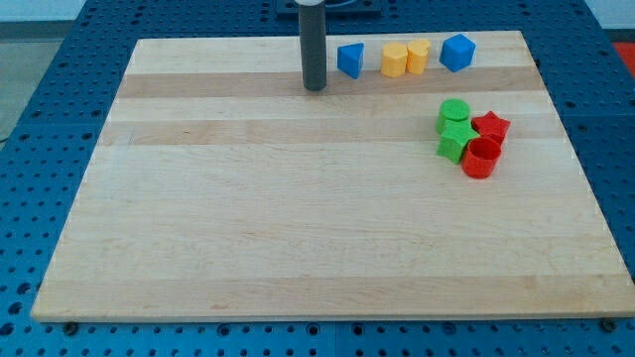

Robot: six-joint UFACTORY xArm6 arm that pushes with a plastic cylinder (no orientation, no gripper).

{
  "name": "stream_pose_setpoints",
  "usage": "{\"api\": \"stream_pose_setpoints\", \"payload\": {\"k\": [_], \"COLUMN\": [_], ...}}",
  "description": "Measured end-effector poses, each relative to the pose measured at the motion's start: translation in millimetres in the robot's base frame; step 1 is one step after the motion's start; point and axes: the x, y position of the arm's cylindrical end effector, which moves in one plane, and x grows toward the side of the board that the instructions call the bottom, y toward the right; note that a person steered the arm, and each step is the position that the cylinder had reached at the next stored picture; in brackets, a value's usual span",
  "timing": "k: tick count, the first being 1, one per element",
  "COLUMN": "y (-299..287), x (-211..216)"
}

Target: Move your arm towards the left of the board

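My tip (315,87) rests on the wooden board (298,218) near the view's top, a little left of centre. A blue triangular block (349,59) lies just to its right, apart from it. Further right stand two yellow blocks (395,59) (418,55) side by side, then a blue block (457,52) with several sides. At the view's right a cluster holds a green cylinder (454,112), a green star (455,142), a red star (490,127) and a red cylinder (480,159), all touching. The tip touches no block.
The board lies on a blue perforated table (60,119) that shows on all sides. The rod (313,45) rises out of the view's top edge.
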Motion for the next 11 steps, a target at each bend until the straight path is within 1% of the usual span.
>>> {"api": "stream_pose_setpoints", "payload": {"k": [2,3,4,5,9,10,11], "y": [46,52,79,77,58,43,-26], "x": [102,120,78,55,53,25,-16]}}
